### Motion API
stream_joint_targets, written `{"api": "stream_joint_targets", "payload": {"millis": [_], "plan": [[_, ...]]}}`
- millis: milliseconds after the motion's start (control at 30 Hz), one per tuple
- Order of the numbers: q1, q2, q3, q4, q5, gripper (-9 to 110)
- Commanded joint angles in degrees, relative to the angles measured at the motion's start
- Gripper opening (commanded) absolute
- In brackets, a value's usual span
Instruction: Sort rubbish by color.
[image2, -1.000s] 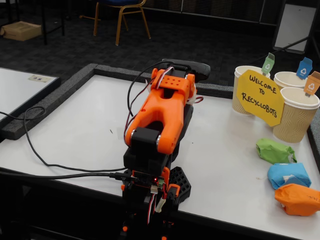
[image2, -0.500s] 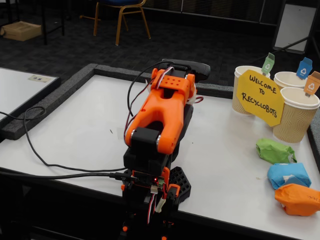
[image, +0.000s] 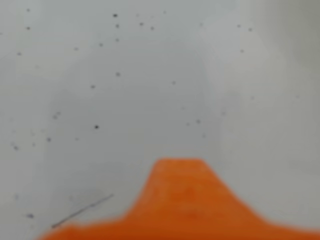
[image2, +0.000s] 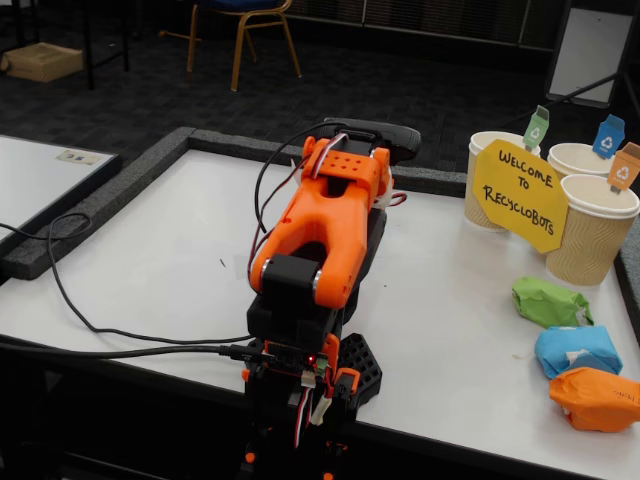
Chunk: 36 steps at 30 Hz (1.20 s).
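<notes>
We see our arm (image2: 325, 235) reaching out from its base at the near edge of the white table (image2: 180, 260), with the gripper at the far end of the arm, beneath the black wrist camera housing (image2: 385, 140). In the fixed view the gripper itself is hidden behind the arm. In the wrist view only a blurred orange part of the gripper (image: 180, 200) rises from the bottom edge over bare, speckled table surface, with a thin dark line just to its left. We cannot tell whether the jaws are open or closed, and nothing shows between them.

Nearest us, well off to the gripper's right in the fixed view, lies the orange wad (image2: 596, 398), close to the table's near right corner. Just beyond it sits the blue wad (image2: 577, 350); whether the two touch we cannot tell. A little farther on is the green wad (image2: 550, 302), just beside the blue one. All three lie on the table in a short row, well apart from the gripper.

Farther still, to the gripper's right and about level with it, stand three ribbed paper cups (image2: 590, 235) with coloured flags, and the yellow sign (image2: 518, 195) leans in front of them. A black cable (image2: 90, 320) trails across the table on the left side of the arm.
</notes>
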Motion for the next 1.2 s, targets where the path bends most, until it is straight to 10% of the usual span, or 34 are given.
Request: {"api": "stream_joint_targets", "payload": {"millis": [0,1167], "plan": [[-0.4,1.8,-2.6,-0.1,0.5,0],[8.9,-34.5,-53.7,4.6,-3.8,9]]}}
